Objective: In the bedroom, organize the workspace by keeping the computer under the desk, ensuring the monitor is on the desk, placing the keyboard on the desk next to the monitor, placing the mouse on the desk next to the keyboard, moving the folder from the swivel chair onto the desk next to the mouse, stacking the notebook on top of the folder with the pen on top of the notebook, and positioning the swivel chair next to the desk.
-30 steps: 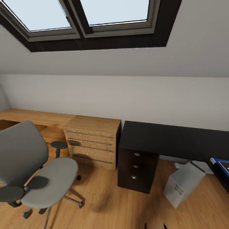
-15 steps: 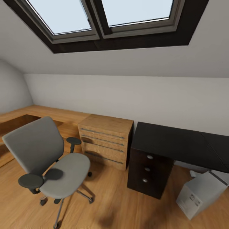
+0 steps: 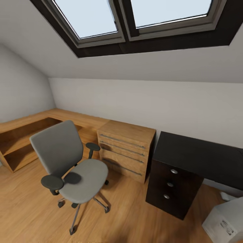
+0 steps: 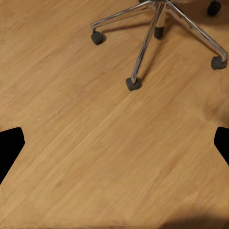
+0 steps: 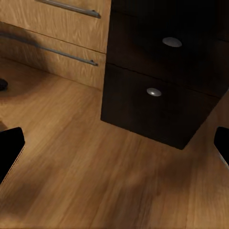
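**Chair on the open floor, apart from the black desk**

The swivel chair [image 3: 69, 165] stands on the wood floor [image 3: 30, 209], its grey seat bare, its back toward the low oak shelf [image 3: 20, 141] that runs along the left wall. It is well apart from the desk [image 3: 199, 157]; between the two sits an oak drawer chest [image 3: 126, 148] with long bar handles. The desk's glossy black surface is bare in the part that shows, and its dark drawer unit [image 3: 172, 187] with three round knobs stands just beside the oak chest. The computer [image 3: 226, 224], a pale grey box with a label on its near face, lies tilted on the floor at the lower right, near the desk's drawer unit. A skylight [image 3: 135, 17] is set in the sloped wall above.

In the left wrist view, the left claw [image 4: 114, 143] hangs wide open and empty above the floor, near the chair's chrome base [image 4: 157, 33] and casters. In the right wrist view, the right claw [image 5: 114, 148] is likewise spread open, holding nothing, facing the dark drawer unit [image 5: 157, 95] and the oak chest [image 5: 57, 33] beside it.
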Available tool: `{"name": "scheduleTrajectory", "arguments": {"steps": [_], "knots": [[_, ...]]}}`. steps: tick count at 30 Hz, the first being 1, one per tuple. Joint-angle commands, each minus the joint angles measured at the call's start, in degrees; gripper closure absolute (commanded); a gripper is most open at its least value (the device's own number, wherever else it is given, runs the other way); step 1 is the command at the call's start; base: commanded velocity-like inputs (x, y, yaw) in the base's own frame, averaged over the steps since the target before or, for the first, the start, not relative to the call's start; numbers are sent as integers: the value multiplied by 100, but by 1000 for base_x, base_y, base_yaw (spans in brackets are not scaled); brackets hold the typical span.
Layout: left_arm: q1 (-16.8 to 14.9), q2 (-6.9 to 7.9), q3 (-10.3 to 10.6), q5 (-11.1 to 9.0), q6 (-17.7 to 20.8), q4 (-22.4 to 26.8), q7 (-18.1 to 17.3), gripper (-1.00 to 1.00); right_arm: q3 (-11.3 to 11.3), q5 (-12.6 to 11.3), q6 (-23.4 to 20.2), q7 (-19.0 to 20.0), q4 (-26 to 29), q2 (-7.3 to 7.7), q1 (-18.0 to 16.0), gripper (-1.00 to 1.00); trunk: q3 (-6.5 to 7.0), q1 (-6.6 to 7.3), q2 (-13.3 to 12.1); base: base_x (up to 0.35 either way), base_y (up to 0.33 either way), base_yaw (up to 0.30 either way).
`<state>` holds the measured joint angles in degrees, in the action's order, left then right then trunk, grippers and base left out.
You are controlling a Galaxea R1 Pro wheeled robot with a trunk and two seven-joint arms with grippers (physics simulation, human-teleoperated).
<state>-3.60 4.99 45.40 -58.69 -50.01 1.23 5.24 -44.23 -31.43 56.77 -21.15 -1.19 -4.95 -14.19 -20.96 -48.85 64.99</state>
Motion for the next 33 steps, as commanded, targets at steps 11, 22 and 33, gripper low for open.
{"name": "scheduleTrajectory", "arguments": {"steps": [11,22,33], "knots": [[0,-2,52,-2,24,9,60,-100,-51,-21,18,-40,-13,-6,-5,-100,-7,0,4,0,0,282],[0,-6,56,-2,98,9,61,-100,-44,-21,18,-60,-6,-6,-5,-100,-7,0,4,0,0,284],[0,-41,53,-3,188,9,74,-100,-42,-21,10,-64,-5,-6,-5,-100,-7,0,4,0,0,284]]}}
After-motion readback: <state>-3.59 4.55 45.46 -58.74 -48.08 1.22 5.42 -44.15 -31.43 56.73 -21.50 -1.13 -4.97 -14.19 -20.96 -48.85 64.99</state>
